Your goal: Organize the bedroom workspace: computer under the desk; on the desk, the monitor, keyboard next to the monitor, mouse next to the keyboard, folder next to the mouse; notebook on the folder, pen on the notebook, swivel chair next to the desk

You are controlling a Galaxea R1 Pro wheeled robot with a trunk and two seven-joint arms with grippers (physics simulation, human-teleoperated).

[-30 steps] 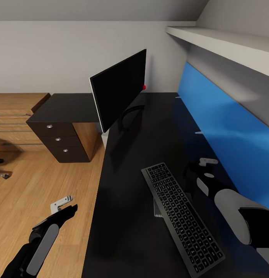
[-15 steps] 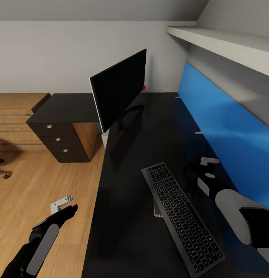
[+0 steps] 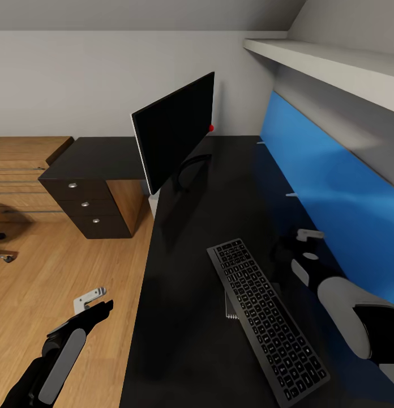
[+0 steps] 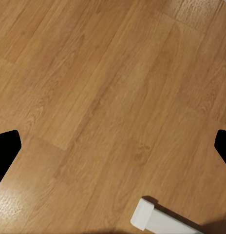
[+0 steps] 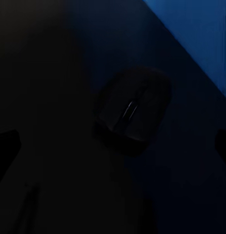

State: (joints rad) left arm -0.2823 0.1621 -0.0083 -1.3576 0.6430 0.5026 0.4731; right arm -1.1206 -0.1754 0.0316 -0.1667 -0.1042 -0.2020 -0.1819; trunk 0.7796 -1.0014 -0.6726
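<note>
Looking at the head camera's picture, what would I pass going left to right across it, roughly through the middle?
Wood floor → dark drawer unit → monitor → keyboard → right gripper → blue wall panel.

The notebook [image 3: 232,306] lies mostly hidden under the keyboard [image 3: 265,317]; only a sliver shows. The keyboard's near corner runs off the head view's lower edge. The mouse [image 5: 134,108] is dim against the dark desk [image 3: 197,340]. The right gripper [image 3: 299,249] shows in the head view; its fingers are spread open.
</note>
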